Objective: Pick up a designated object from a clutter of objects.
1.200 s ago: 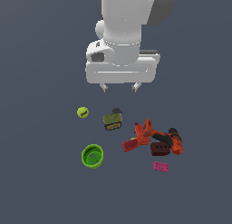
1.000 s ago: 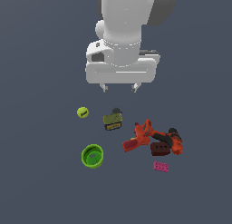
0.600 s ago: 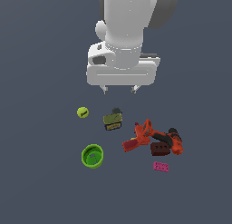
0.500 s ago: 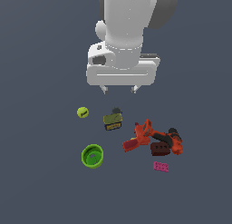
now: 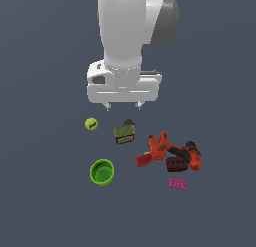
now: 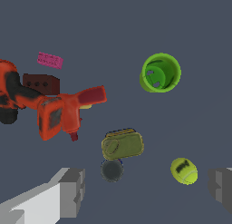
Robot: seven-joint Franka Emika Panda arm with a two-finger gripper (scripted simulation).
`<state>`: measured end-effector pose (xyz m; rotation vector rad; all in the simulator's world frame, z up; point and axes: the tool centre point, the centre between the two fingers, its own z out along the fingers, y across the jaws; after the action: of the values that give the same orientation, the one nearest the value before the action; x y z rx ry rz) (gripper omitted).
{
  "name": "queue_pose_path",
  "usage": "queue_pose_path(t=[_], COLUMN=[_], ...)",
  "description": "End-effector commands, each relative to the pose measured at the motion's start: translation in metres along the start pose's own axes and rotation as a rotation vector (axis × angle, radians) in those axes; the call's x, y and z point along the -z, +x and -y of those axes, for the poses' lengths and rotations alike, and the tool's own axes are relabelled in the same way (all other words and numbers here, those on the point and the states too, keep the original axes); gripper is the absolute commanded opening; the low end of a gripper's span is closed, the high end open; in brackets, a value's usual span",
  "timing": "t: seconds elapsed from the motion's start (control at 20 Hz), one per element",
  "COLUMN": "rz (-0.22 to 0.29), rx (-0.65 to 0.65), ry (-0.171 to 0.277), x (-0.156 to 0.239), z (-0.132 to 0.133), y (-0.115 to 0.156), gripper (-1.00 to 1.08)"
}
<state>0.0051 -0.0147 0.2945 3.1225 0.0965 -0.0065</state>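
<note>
Ball [image 5: 91,123]: small, yellow-green w/ dark mark, lying free; gripper [image 5: 123,106] above, fingers apart, empty.

Both pictures are evenly and softly lit, with no harsh highlights and no glare. The flat dark slate-blue floor [image 5: 45,201] shows one uniform tone and carries no clear cast shadows under the small objects. In the exterior view the glossy white robot arm [image 5: 125,36] is brightest on its front and shades to grey along its edge toward the exterior view's right, so light seems to fall from the front. Edges look slightly soft and jagged, as in a low-resolution render. The wrist view is sharper; the small yellow-green ball with a dark mark [image 6: 184,170] reads clearly. No edge distortion shows.
</note>
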Motion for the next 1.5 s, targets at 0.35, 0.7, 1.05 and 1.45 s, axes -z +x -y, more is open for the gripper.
queue_pose_path(t=[0.35, 0.7, 1.05, 1.45], rz=[-0.003, -0.007, -0.008, -0.005], rx=[0.016, 0.023, 0.025, 0.025], ry=[0.027, 0.033, 0.026, 0.018], x=[-0.077, -0.141, -0.184, -0.205], z=[-0.065, -0.119, -0.156, -0.173], y=[-0.024, -0.064, -0.105, -0.131], gripper=[1.0, 1.0, 1.0, 1.0])
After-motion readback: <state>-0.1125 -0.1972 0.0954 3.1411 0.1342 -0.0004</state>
